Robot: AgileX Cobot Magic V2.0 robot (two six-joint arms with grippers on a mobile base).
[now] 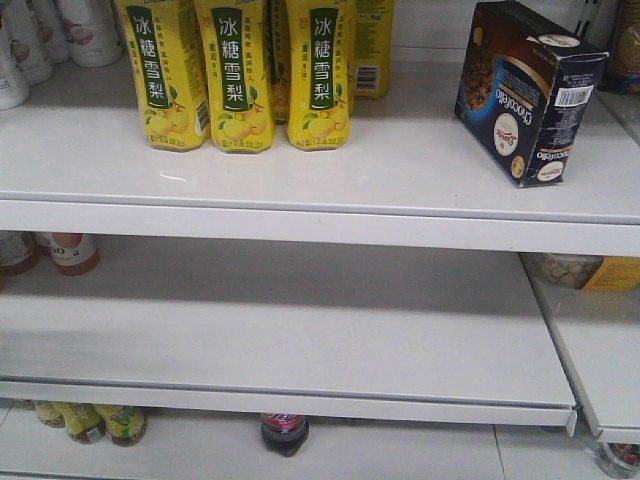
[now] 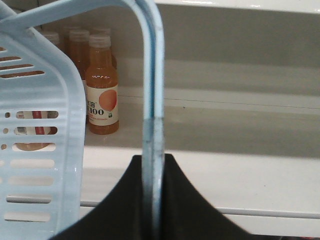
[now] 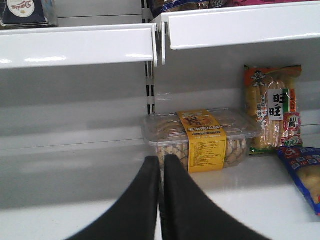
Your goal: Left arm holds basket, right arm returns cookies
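**Cookies sitting on the top shelf, basket handle pinched by the left arm**

While the left gripper is clamping its black jaws on the thin blue handle of the basket, the slotted light blue side of that basket is filling the left edge of the left wrist view. Behind it, orange juice bottles are standing upright on a white shelf, the nearest one just beside the basket's wall.

Moving right across the front view, white bottles are standing at the far left of the top shelf, then three yellow drink cartons are lining up side by side near the front edge. Well apart from them, toward the right end of the same shelf, the cookies box is resting upright, its barcode end facing right and forward. Nothing is gripping it.

Further right, in the right wrist view, the right gripper is showing its two black fingers pressed together, grasping nothing. Beyond them a clear plastic tub with a yellow label is lying on the lower shelf, and an orange snack bag is leaning against the back wall to its right, with a blue packet below that.
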